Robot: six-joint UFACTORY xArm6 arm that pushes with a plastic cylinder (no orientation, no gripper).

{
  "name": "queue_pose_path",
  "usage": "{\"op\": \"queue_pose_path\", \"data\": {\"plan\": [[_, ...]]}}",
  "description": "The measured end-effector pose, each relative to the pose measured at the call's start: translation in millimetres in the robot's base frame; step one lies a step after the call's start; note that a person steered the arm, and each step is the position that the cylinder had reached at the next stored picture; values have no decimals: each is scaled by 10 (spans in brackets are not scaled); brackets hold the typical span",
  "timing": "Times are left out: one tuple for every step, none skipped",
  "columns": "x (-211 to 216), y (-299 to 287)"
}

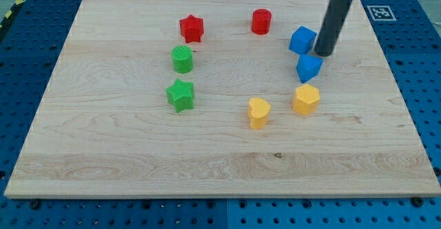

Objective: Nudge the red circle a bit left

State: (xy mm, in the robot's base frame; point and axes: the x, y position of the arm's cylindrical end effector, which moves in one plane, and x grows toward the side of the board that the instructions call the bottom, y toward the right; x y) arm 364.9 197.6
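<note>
The red circle [261, 21] stands near the board's top middle. My tip [323, 52] is to its right and lower, touching or almost touching the right side of the upper blue block [302, 40] and just above a second blue block [309, 67]. The upper blue block lies between my tip and the red circle. The rod runs up to the view's top right.
A red star [191, 28] is left of the red circle. A green circle [182, 59] and a green star [180, 94] stand at left centre. A yellow heart [258, 112] and a yellow hexagon [306, 99] stand lower. The wooden board [103, 153] lies on a blue perforated table.
</note>
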Motion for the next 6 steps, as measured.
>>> {"op": "queue_pose_path", "data": {"plan": [[-271, 382], [-846, 266], [-1075, -233], [-1030, -650], [-1009, -1037], [-1009, -1249]]}}
